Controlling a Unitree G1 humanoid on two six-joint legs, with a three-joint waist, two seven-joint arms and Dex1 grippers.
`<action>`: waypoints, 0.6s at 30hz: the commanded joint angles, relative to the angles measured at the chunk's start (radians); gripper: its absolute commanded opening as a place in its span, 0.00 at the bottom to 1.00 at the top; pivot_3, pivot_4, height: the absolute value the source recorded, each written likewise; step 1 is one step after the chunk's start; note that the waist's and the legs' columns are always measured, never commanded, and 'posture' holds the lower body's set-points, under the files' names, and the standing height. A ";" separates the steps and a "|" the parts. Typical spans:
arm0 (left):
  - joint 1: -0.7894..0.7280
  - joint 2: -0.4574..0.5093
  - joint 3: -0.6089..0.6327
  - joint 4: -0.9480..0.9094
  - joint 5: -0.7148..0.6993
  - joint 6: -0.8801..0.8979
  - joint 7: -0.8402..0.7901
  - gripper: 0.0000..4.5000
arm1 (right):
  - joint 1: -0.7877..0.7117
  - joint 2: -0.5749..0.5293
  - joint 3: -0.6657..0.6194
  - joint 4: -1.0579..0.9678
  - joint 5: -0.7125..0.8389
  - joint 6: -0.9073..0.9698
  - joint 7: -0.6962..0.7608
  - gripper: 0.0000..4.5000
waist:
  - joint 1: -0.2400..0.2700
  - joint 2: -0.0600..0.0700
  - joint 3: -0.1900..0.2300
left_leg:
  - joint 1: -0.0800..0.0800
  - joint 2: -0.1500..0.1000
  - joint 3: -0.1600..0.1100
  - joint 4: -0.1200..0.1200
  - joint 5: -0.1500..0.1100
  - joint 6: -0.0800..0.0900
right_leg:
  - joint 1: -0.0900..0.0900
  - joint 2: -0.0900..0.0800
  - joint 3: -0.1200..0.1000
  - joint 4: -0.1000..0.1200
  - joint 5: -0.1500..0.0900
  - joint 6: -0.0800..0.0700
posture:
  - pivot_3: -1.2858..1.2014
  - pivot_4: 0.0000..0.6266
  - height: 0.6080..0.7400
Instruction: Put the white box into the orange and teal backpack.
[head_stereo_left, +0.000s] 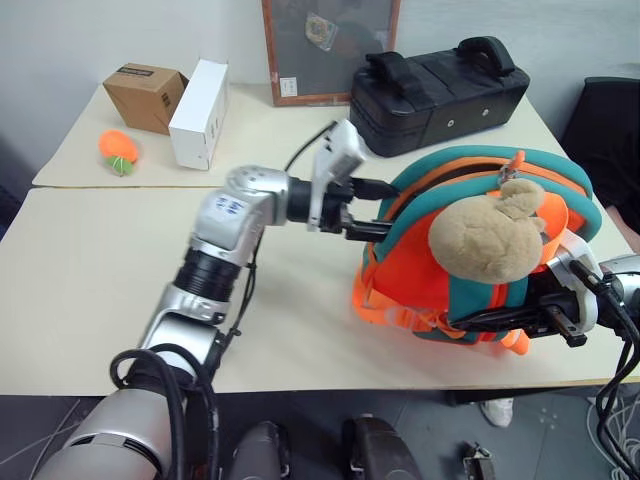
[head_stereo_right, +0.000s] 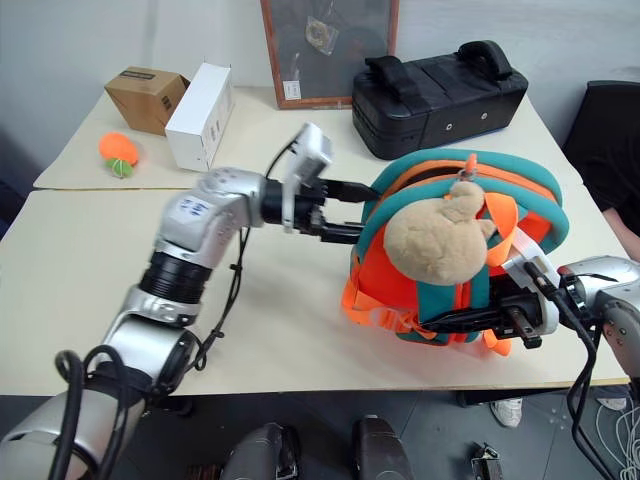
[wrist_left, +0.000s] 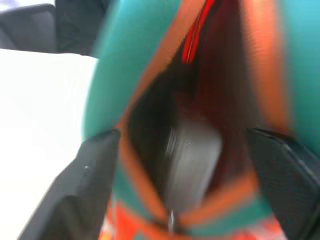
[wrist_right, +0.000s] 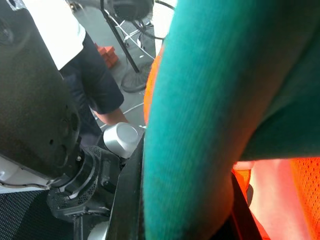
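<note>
The orange and teal backpack (head_stereo_left: 470, 180) stands on the table with its top open toward my left arm and a tan plush toy (head_stereo_left: 490, 235) hanging on its front. The white box (wrist_left: 192, 160) lies inside the opening, seen pale and blurred in the left wrist view. My left gripper (head_stereo_left: 378, 208) is at the mouth of the backpack, open, its fingers (wrist_left: 95, 170) spread on either side of the opening and apart from the box. My right gripper (head_stereo_left: 465, 322) is shut on the backpack's teal trim (wrist_right: 200, 125) at its lower front.
A black hard case (head_stereo_left: 440, 90) sits behind the backpack. At the far left are a white carton (head_stereo_left: 198, 112), a brown cardboard box (head_stereo_left: 145, 95) and an orange toy (head_stereo_left: 118, 150). A framed board (head_stereo_left: 325, 45) leans on the wall. A person (wrist_right: 95, 85) stands beside the table.
</note>
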 joint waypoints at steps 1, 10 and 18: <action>-0.039 0.090 0.078 -0.110 -0.089 0.073 -0.048 0.91 | -0.027 0.034 0.007 0.005 -0.039 -0.018 -0.026 0.01 | -0.002 0.000 0.000 | 0.000 0.000 0.000 0.000 0.000 0.000 | 0.000 0.000 0.000 0.000 0.000 0.000 | 0.52 0.24 1.00; -0.061 0.070 0.072 -0.366 -0.226 0.229 0.067 0.91 | -0.053 0.089 0.015 0.016 -0.099 -0.017 -0.057 0.01 | 0.004 0.000 0.000 | 0.000 -0.001 -0.001 0.001 0.000 0.001 | 0.002 -0.001 -0.001 0.000 0.000 0.000 | 0.52 0.24 1.00; -0.024 0.016 -0.078 -0.392 -0.171 0.162 0.085 0.91 | -0.061 0.105 0.005 0.007 -0.092 0.012 -0.078 0.01 | -0.007 0.000 0.000 | 0.002 0.000 0.001 -0.001 0.001 -0.001 | 0.001 0.002 0.003 0.001 0.000 0.001 | 0.52 0.24 1.00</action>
